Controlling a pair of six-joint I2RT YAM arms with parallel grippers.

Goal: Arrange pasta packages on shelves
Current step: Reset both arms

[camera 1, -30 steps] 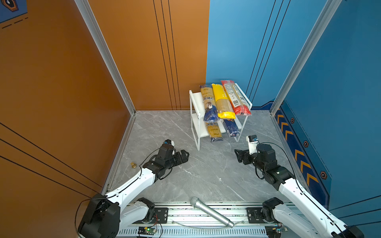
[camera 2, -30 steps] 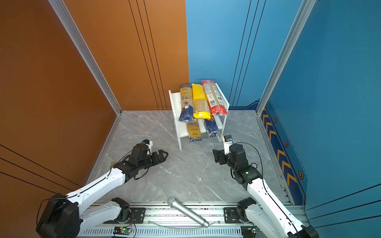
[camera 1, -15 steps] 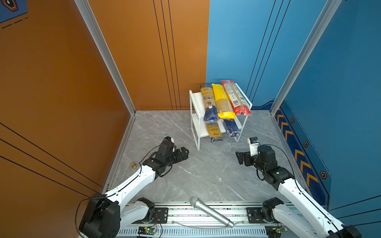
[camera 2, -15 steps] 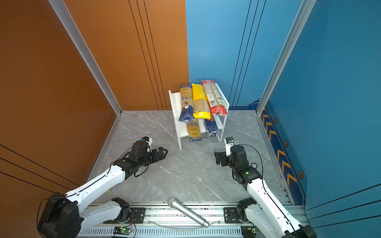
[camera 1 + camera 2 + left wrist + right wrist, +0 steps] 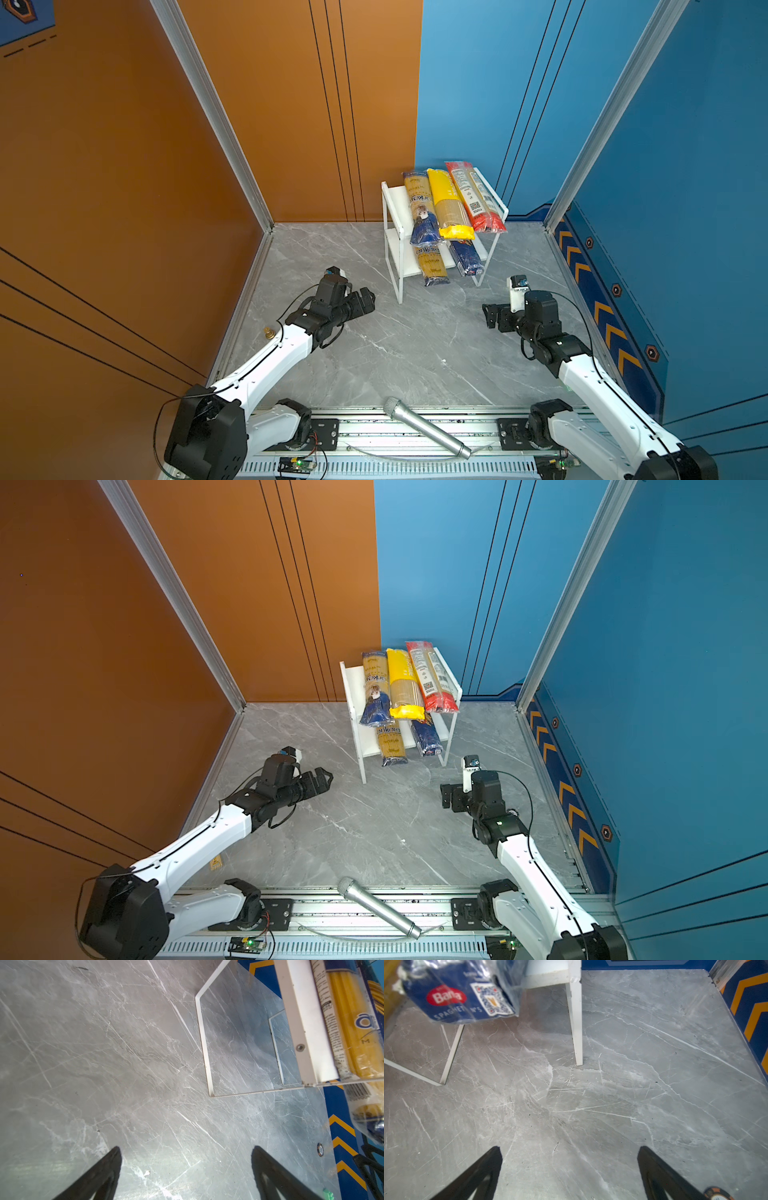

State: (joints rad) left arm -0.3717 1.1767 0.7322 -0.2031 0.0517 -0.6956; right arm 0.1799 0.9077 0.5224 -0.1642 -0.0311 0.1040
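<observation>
The white two-tier shelves (image 5: pixel 394 208) stand at the back of the grey floor. On the top board lie a blue-and-yellow ankara pasta package (image 5: pixel 420 208), a yellow one (image 5: pixel 446 203) and a red one (image 5: pixel 473 197). The lower board holds a second ankara bag (image 5: pixel 432 264) and a dark blue Barilla bag (image 5: pixel 465 257), both sticking out over the front edge. My left gripper (image 5: pixel 368 297) hovers left of the shelves, open and empty (image 5: pixel 186 1153). My right gripper (image 5: pixel 490 316) is in front of the shelves' right leg (image 5: pixel 576 1022), open and empty (image 5: pixel 569 1153), with the Barilla bag (image 5: pixel 456 995) ahead.
A silver microphone (image 5: pixel 426 428) lies across the front rail between the arm bases. A small brass piece (image 5: pixel 269 332) sits by the orange left wall. A chevron-striped skirting (image 5: pixel 602 311) runs along the blue right wall.
The left gripper has edged a little toward the back. The right arm has shifted slightly to the right. The packages and the shelves have not moved.
</observation>
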